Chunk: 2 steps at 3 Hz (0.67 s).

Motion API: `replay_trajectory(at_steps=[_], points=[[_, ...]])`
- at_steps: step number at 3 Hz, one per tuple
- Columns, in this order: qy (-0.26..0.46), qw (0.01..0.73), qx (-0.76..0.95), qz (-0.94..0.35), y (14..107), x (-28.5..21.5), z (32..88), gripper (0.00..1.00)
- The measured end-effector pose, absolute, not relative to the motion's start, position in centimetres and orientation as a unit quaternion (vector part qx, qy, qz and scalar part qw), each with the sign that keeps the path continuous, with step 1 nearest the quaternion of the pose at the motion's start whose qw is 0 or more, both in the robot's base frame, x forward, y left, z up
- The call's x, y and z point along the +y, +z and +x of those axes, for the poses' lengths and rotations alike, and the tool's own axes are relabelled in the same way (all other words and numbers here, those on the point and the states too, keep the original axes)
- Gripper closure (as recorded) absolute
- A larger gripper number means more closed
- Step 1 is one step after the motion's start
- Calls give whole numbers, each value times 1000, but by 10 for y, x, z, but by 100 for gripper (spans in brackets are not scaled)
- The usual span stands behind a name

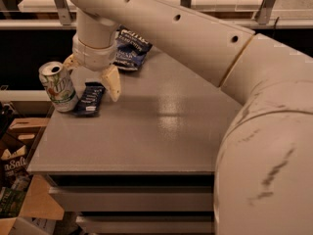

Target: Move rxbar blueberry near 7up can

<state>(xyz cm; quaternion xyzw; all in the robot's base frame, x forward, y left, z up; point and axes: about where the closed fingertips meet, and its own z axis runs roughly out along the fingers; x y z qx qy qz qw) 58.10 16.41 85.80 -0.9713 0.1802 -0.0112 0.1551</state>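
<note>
The rxbar blueberry (89,99), a flat dark navy bar, lies on the grey table (161,131) near its left edge. It rests right beside the 7up can (57,87), which stands slightly tilted at the table's left edge. My gripper (92,80) hangs just above the bar, open and empty. One finger (112,83) is to the right of the bar, and the other (71,62) is behind the can.
A crinkled dark blue chip bag (129,48) lies at the back of the table behind the gripper. Cardboard boxes (14,165) stand on the floor to the left. My large white arm (254,131) fills the right side.
</note>
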Motion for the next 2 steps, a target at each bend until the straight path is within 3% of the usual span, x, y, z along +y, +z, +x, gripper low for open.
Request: replay_trajectory(at_steps=[2], points=[[-19,145,187,-971,854,158,589,0]])
